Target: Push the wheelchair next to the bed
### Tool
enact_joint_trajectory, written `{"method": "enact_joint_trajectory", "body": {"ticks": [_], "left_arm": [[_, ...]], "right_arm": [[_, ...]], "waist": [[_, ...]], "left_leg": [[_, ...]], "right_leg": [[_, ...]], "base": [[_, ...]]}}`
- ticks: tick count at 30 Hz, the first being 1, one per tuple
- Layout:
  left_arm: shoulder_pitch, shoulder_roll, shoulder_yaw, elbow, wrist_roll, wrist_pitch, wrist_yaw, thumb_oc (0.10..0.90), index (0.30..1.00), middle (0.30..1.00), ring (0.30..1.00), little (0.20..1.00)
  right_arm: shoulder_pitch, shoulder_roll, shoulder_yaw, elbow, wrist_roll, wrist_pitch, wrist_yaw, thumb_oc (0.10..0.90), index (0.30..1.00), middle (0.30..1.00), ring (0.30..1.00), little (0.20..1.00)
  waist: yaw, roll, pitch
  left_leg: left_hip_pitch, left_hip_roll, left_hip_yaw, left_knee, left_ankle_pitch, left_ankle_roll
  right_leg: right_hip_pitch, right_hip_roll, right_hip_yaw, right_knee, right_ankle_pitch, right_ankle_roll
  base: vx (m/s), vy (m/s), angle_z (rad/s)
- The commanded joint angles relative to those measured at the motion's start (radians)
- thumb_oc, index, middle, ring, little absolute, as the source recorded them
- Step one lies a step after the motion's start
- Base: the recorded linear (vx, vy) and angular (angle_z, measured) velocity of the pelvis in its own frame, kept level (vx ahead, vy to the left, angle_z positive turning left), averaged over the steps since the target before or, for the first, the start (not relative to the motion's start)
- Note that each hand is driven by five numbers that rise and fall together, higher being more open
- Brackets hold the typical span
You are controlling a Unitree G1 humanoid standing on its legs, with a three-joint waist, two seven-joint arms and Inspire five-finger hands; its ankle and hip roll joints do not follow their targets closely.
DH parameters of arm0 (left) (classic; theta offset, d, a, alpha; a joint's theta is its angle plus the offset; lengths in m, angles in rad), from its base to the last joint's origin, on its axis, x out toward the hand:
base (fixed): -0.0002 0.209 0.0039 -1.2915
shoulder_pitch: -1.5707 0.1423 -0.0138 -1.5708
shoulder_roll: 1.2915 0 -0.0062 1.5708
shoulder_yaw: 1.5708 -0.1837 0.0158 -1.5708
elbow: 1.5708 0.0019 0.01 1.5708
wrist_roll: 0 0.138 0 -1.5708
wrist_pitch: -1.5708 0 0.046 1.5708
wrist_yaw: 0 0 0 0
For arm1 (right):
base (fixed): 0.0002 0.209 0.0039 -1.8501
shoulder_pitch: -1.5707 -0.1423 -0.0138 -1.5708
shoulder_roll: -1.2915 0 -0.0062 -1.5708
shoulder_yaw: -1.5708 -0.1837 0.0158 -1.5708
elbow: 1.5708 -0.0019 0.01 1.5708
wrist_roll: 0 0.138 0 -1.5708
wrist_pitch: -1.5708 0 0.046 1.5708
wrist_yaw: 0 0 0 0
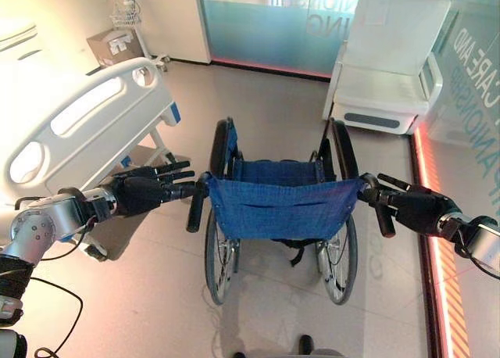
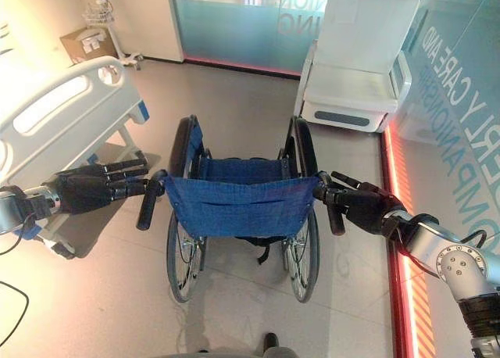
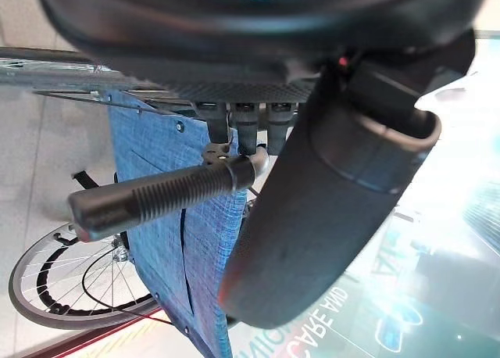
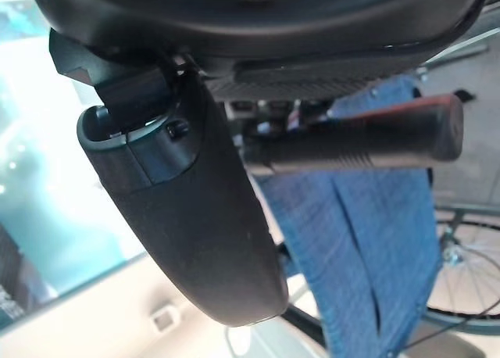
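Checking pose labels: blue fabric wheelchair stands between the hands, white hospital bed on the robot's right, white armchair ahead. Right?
One error: the white hospital bed is on the robot's left, as the left eye view shows. The blue fabric wheelchair does stand between the left hand and right hand, white armchair ahead.

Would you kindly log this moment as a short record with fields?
wheelchair: blue seat and back, facing away from the robot, unoccupied
left hand: at the left push handle, fingers straight
right hand: at the right push handle, fingers extended
bed: to the wheelchair's left, apart from it
armchair: white, ahead on the right
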Motion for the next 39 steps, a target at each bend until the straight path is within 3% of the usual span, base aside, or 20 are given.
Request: {"method": "enact_joint_trajectory", "body": {"ticks": [1, 8, 14, 24, 32, 39], "left_arm": [[-0.082, 0.031, 0.056, 0.007, -0.009, -0.104, -0.003, 0.8, 0.9, 0.9, 0.9, 0.9], [-0.055, 0.028, 0.056, -0.031, -0.029, -0.119, 0.031, 0.8, 0.9, 0.9, 0.9, 0.9], [-0.06, 0.022, 0.037, -0.041, -0.077, -0.11, 0.042, 0.8, 0.9, 0.9, 0.9, 0.9], [-0.096, -0.044, -0.023, -0.131, -0.311, -0.139, 0.147, 0.8, 0.9, 0.9, 0.9, 0.9], [-0.099, -0.078, -0.088, -0.193, -0.279, -0.087, 0.189, 0.8, 0.9, 0.9, 0.9, 0.9], [-0.123, -0.071, -0.197, -0.18, -0.15, 0.03, 0.178, 0.8, 0.9, 0.9, 0.9, 0.9]], "right_arm": [[-0.105, -0.029, -0.094, -0.109, 0.0, -0.022, 0.143, 0.8, 0.9, 0.9, 0.9, 0.9], [-0.086, -0.046, -0.04, -0.119, -0.033, 0.066, 0.155, 0.8, 0.9, 0.9, 0.9, 0.9], [-0.114, -0.035, 0.008, -0.113, -0.008, 0.063, 0.09, 0.8, 0.9, 0.9, 0.9, 0.9], [-0.195, 0.014, 0.109, -0.116, 0.034, 0.04, -0.038, 0.8, 0.9, 0.9, 0.9, 0.9], [-0.248, 0.055, 0.193, -0.096, 0.033, 0.057, -0.127, 0.8, 0.9, 0.9, 0.9, 0.9], [-0.293, 0.071, 0.273, -0.053, 0.031, 0.04, -0.161, 0.8, 0.9, 0.9, 0.9, 0.9]], "waist": [[0.021, -0.014, -0.072], [0.028, -0.017, -0.067], [0.036, -0.017, -0.066], [0.05, -0.017, -0.061], [0.066, -0.014, -0.057], [0.075, -0.007, -0.054]], "left_leg": [[-0.02, -0.076, 0.007, 0.004, -0.035, 0.018], [-0.021, -0.077, -0.002, 0.004, -0.031, 0.017], [-0.02, -0.077, -0.006, 0.004, -0.028, 0.016], [-0.013, -0.07, -0.001, 0.004, -0.025, 0.009], [-0.005, -0.071, -0.015, 0.004, -0.021, 0.01], [0.001, -0.077, -0.033, 0.004, -0.019, 0.014]], "right_leg": [[0.039, -0.039, -0.059, 0.001, 0.016, 0.051], [0.041, -0.041, -0.071, 0.001, 0.02, 0.053], [0.045, -0.042, -0.08, 0.001, 0.019, 0.053], [0.062, -0.044, -0.107, 0.001, 0.013, 0.05], [0.078, -0.042, -0.122, 0.001, 0.008, 0.046], [0.088, -0.037, -0.127, 0.003, 0.004, 0.046]], "base": [[0.0, 0.0, 0.0], [0.0, 0.0, 0.0], [0.01, -0.002, 0.0], [0.02, -0.009, 0.03], [0.03, -0.027, 0.04], [0.02, -0.022, 0.03]]}}
